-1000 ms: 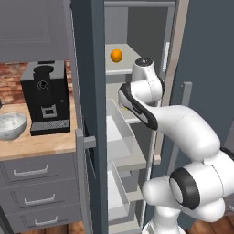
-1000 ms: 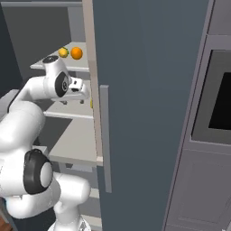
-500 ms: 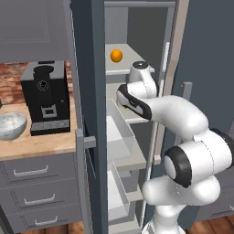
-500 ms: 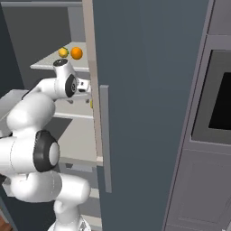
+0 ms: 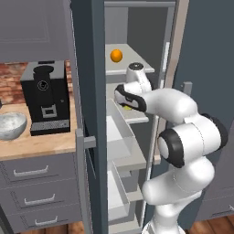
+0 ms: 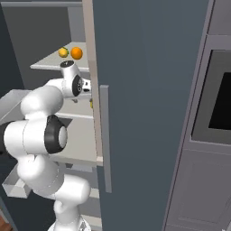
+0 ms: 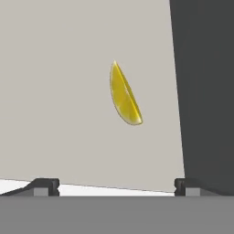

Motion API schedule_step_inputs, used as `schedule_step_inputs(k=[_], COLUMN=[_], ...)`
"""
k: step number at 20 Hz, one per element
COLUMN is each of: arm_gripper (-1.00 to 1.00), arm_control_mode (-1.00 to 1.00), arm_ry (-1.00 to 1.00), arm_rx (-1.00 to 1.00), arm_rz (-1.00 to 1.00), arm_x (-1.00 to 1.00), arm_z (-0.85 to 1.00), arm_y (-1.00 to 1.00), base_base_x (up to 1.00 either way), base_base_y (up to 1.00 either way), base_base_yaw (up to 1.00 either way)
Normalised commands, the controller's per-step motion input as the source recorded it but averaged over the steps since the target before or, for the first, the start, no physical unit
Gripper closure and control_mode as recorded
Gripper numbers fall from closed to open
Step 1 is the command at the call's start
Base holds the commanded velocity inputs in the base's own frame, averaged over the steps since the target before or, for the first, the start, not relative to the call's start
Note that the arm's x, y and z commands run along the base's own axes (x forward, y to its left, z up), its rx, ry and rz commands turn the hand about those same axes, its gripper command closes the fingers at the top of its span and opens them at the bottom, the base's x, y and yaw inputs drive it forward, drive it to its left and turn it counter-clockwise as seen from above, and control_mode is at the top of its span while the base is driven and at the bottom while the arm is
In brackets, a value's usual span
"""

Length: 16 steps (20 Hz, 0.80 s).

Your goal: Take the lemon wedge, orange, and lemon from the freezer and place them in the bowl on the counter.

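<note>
Grey kitchen cabinetry and a patch of red brick wall frame the light wood butcher-block table (image 5: 36, 141), which sits over grey drawers with bar handles. On that table stands a boxy black coffee machine (image 5: 45, 98), and just to its left rests the shallow speckled whitish-grey bowl (image 5: 10, 125), partly cut off by the picture's edge. Beside the table stands the tall dark grey-blue freezer (image 5: 89, 68) with its doors swung open, showing light grey shelves and white drawers pulled forward lower down. The small round bright-orange orange (image 5: 116, 55) sits on an upper shelf; from the right base view the small whole yellow lemon (image 6: 63, 52) lies just beside it, on its left, at the back of the same shelf. The white arm reaches into the freezer at the shelf below, its wrist bent toward the interior. In the hand view the end effector (image 7: 116, 185) has its two dark fingertips spread wide apart, with nothing between them, and it looks onto the pale grey shelf surface. The tiny yellow crescent-shaped lemon wedge (image 7: 123, 96) lies alone on that shelf, ahead of the fingertips and apart from them, near the dark inner wall at the right of that view. A speck of yellow also shows beneath the wrist in the left base view.
</note>
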Motion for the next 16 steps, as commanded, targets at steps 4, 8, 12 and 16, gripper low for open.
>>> schedule_step_inputs(k=[4,8,12,16], arm_gripper=[-1.00,-1.00,-1.00,-1.00], arm_control_mode=[-1.00,-1.00,-1.00,-1.00], arm_ry=[0.00,0.00,0.00,0.00], arm_rx=[0.00,0.00,0.00,0.00], arm_rz=[0.00,0.00,0.00,0.00], arm_x=[0.21,0.28,0.16,0.22], arm_z=[-0.32,-0.23,-0.33,-0.25], arm_y=[0.00,0.00,0.00,-0.02], base_base_x=[0.00,0.00,0.00,0.00], base_base_y=[0.00,0.00,0.00,0.00], base_base_yaw=[0.00,0.00,0.00,0.00])
